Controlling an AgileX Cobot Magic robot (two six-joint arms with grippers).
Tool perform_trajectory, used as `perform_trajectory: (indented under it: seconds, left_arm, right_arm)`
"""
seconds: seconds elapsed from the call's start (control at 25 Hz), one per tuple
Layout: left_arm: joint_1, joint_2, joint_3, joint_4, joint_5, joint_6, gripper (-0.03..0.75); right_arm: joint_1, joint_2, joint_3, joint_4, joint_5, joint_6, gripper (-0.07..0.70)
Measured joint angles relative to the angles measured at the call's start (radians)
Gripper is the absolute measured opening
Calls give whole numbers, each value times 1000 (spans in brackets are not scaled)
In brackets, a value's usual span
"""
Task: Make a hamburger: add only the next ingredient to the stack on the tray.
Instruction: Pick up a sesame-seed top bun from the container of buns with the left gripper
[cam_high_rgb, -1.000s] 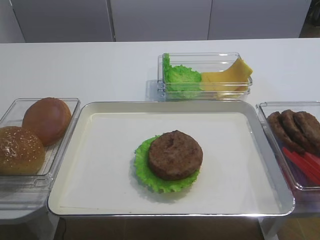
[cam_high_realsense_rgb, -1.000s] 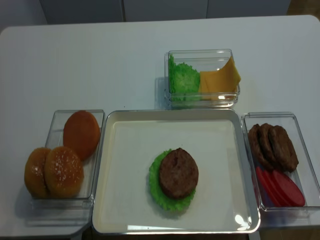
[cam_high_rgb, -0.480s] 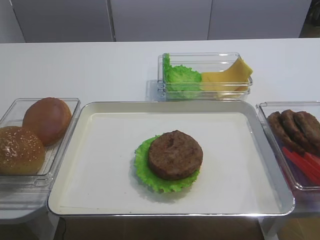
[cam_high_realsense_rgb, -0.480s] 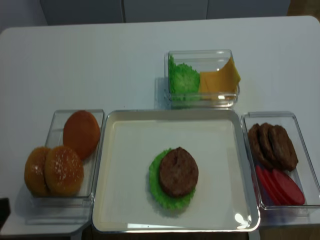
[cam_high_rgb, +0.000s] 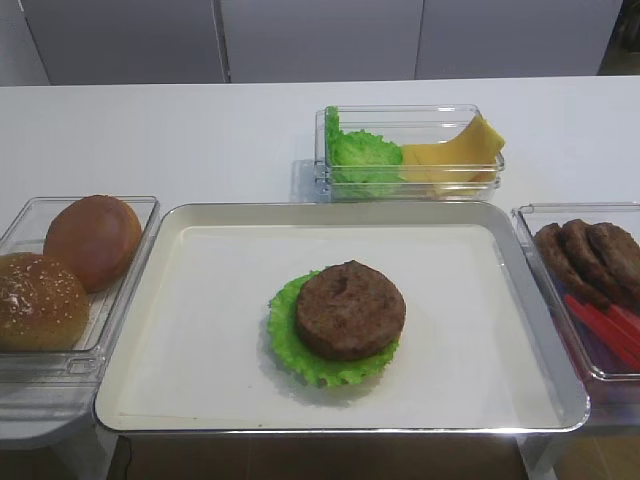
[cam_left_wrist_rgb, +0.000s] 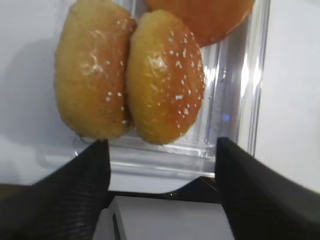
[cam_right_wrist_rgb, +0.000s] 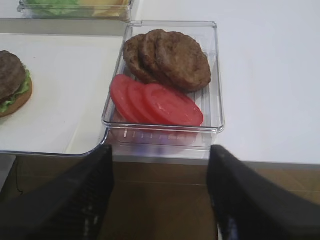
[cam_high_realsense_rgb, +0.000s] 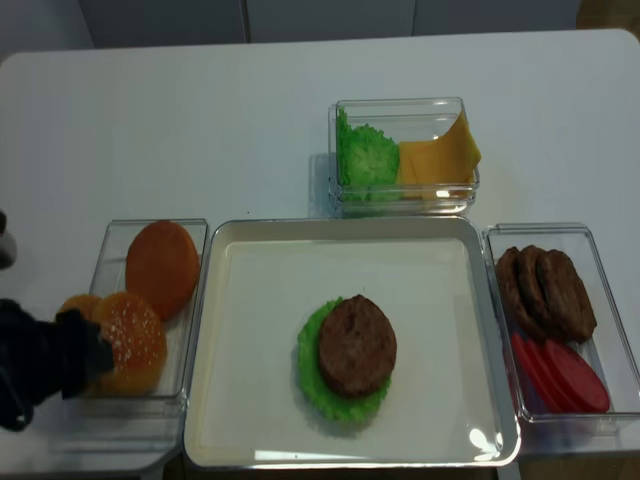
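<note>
Black and spread apart, our left hand (cam_left_wrist_rgb: 162, 150) has just come in over the seeded bun (cam_left_wrist_rgb: 165, 75), which sits just ahead, so we judge grasping comes next.

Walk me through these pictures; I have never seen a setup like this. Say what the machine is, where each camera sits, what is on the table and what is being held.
This is a two-armed robot. Two cameras look down from above; one rides on each wrist. On the white table, a large silver-rimmed tray carries a ruffled green lettuce leaf under a round brown patty. At left, a clear plastic box holds sesame-seeded bun tops and a smooth bun. The right box has spare patties and tomato slices; the far box has lettuce and cheese. The left hand hovers open before the seeded buns; the right hand is open too. Neither holds anything.
</note>
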Motion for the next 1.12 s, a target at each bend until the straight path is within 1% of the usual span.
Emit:
perform_trajectory:
  seconds: [0.08, 0.16, 0.32, 0.44, 0.52, 0.6, 0.68, 0.84, 1.0, 1.12]
  left_arm:
    - [38, 34, -32, 0, 0, 38, 479]
    - [85, 53, -63, 0, 7, 99, 479]
    - [195, 99, -99, -33, 55, 291, 479]
    - [266, 155, -101, -86, 65, 397, 468]
    - [306, 196, -101, -155, 65, 489, 458]
    - [332, 240, -101, -228, 65, 577, 453]
    - [347, 279, -101, -276, 65, 631, 452]
    - [362, 336, -103, -288, 70, 660, 452]
    - [363, 343, -105, -288, 70, 687, 450]
    - [363, 343, -105, -288, 70, 692, 423]
  right_arm:
    - [0, 0, 0, 0, 0, 0, 445]
    - [0, 0, 0, 0, 0, 0, 441]
    - [0, 0, 0, 0, 0, 0, 428]
    - [0, 0, 0, 0, 0, 0, 421]
    - [0, 0, 0, 0, 0, 0, 419]
    - [0, 0, 0, 0, 0, 0, 417]
    - [0, 0, 0, 0, 0, 0, 416]
    - [0, 0, 0, 0, 0, 0, 416]
    - [0, 0, 0, 0, 0, 0, 416]
    - [0, 0, 0, 0, 0, 0, 416]
